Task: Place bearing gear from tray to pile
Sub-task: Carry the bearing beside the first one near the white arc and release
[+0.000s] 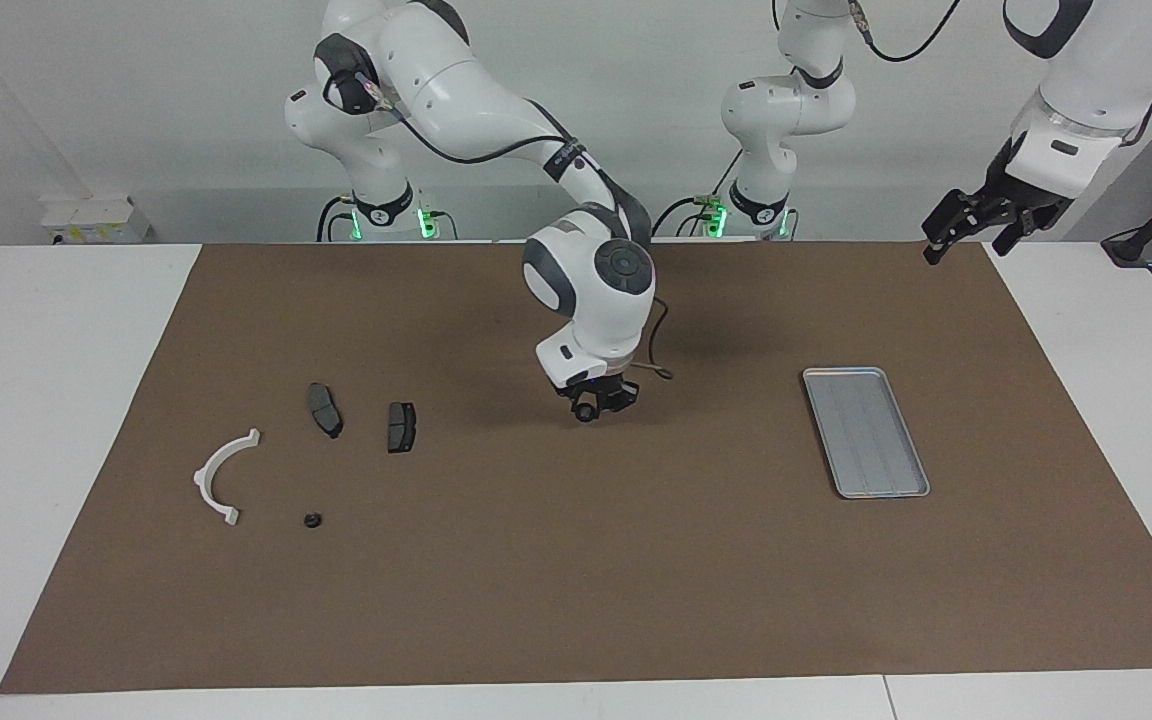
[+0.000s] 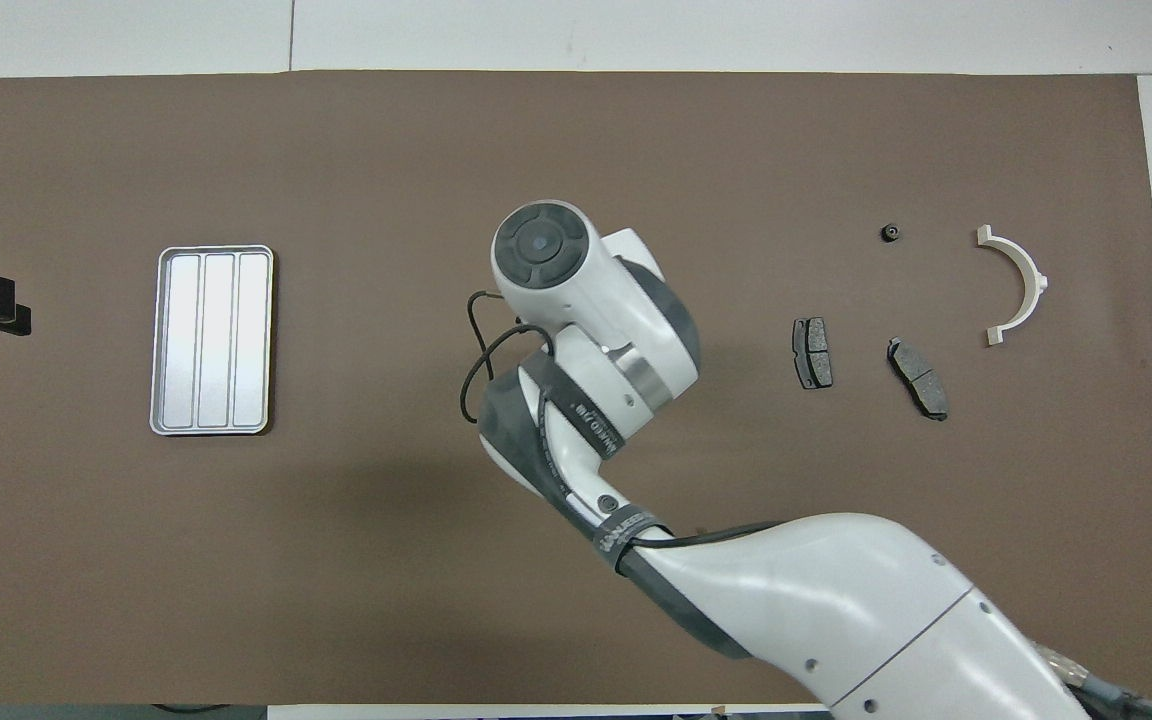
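My right gripper (image 1: 591,408) hangs just above the middle of the mat, shut on a small dark round part, the bearing gear (image 1: 586,413). From overhead, the right wrist hides both. The silver tray (image 1: 865,432) (image 2: 213,340) lies toward the left arm's end and holds nothing. The pile lies toward the right arm's end: a white half-ring bracket (image 1: 219,478) (image 2: 1021,285) and two dark brake pads (image 1: 325,409) (image 1: 401,426). My left gripper (image 1: 976,225) waits, open, high over the middle of the mat's left edge.
A small black round part (image 1: 312,520) (image 2: 891,233) sits on the mat beside the bracket. A brown mat (image 1: 576,600) covers most of the white table. A loose cable (image 2: 481,350) loops off the right wrist.
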You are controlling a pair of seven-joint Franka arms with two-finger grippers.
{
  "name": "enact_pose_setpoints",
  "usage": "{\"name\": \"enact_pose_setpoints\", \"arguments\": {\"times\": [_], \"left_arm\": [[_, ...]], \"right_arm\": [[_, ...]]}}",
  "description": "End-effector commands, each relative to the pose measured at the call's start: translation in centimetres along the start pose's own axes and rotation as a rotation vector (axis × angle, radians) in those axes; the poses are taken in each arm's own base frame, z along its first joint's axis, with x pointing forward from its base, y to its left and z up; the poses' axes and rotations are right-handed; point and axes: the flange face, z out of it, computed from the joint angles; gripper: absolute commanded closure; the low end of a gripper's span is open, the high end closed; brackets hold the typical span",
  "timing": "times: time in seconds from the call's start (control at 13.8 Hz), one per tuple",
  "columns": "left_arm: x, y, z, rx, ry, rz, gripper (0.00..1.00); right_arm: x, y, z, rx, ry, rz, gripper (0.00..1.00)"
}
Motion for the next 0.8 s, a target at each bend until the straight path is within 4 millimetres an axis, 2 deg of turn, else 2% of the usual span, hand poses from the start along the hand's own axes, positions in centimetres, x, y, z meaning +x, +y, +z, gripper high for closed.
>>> {"name": "enact_pose_setpoints", "arguments": {"times": [0.0, 0.07, 0.22, 0.44, 0.58, 0.73], "left_arm": [[0.2, 0.5, -0.3, -0.003, 0.032, 0.016, 0.00], [0.3, 0.7, -0.4, -0.003, 0.040, 0.018, 0.00], [0.2, 1.4, -0.3, -0.001, 0.041, 0.036, 0.00], [0.1, 1.3, 0.0, -0.002, 0.037, 0.069, 0.00], [0.2, 1.3, 0.0, -0.002, 0.048, 0.064, 0.00], [0.2, 1.4, 0.0, -0.002, 0.047, 0.066, 0.00]], "right_arm": [[7.0, 8.0, -4.4, 0.016, 0.004, -0.114, 1.00], [9.0, 10.8, -4.9, 0.023, 0.010, -0.172, 1.00], [12.3, 15.2, -4.4, 0.036, 0.017, -0.247, 1.00], [15.9, 21.0, -1.5, 0.058, 0.039, -0.317, 1.00], [17.0, 23.3, 1.2, 0.069, 0.059, -0.346, 1.00], [17.4, 24.3, 4.2, 0.080, 0.081, -0.344, 1.00]]}}
